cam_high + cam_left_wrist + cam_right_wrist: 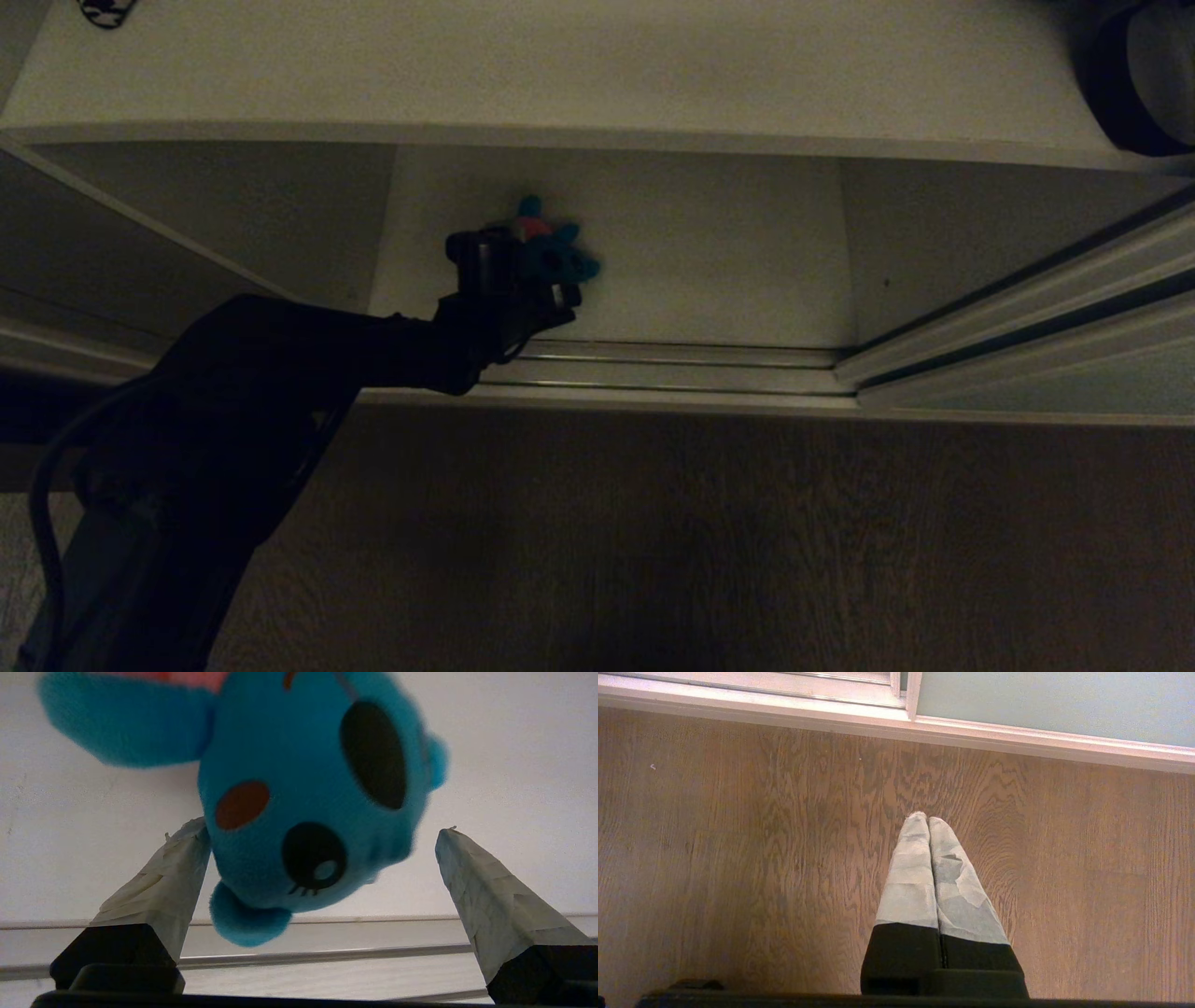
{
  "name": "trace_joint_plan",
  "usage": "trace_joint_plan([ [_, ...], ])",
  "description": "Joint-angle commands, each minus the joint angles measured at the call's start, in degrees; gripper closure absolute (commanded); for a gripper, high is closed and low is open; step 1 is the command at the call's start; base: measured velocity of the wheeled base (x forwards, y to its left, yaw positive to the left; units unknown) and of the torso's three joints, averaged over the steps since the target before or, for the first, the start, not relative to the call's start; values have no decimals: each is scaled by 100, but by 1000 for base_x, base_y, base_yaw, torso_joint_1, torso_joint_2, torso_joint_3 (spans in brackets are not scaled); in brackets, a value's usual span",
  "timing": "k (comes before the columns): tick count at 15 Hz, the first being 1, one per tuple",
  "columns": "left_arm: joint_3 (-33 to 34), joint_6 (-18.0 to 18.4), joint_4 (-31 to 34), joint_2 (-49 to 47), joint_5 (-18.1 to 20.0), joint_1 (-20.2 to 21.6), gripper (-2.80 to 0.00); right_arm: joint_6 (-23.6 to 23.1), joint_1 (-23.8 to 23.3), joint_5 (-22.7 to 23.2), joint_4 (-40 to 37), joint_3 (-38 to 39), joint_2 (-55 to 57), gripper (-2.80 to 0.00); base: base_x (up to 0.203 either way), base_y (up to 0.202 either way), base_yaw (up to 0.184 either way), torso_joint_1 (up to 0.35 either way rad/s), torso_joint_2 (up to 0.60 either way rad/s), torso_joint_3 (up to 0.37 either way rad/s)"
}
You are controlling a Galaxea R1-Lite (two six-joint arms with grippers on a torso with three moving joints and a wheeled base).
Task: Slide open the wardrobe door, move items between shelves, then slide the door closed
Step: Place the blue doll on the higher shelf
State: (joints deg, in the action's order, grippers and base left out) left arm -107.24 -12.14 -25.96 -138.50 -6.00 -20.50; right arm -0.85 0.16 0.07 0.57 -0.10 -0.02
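Nearest: R gripper (928, 819) parked over the wood floor (738, 858), fingers pressed together, nothing in them. Past it, the door track (672, 359) w/ the sliding wardrobe door (1055, 704) off to the right. L gripper (322, 835) reaches into the bottom shelf (709, 252), jaws spread wide either side of the blue plush (299, 793); one fingertip (191, 844) touches it, other apart. Plush lies on shelf floor, approx mid-compartment.

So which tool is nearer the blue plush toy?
Left. The left tool stands open around the blue plush toy on the bottom shelf. The right tool hangs shut over the wooden floor.
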Motion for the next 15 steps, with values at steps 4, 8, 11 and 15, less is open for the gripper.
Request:
trace_joint_plan([
  [4, -225, 36, -251, -281, -17, 48, -280, -3, 2, 2, 4, 1, -6, 0, 0, 0, 0, 0, 0, 0],
  [8, -333, 212, -276, -410, -85, 55, 0, -3, 2, 2, 4, 1, -6, 0, 0, 0, 0, 0, 0, 0],
  [11, -333, 229, -538, -493, -86, 61, 0, -3, 2, 2, 4, 1, -6, 0, 0, 0, 0, 0, 0, 0],
  [15, -4, 129, -418, 98, -106, 54, 0, -3, 2, 2, 4, 1, -6, 0, 0, 0, 0, 0, 0, 0],
])
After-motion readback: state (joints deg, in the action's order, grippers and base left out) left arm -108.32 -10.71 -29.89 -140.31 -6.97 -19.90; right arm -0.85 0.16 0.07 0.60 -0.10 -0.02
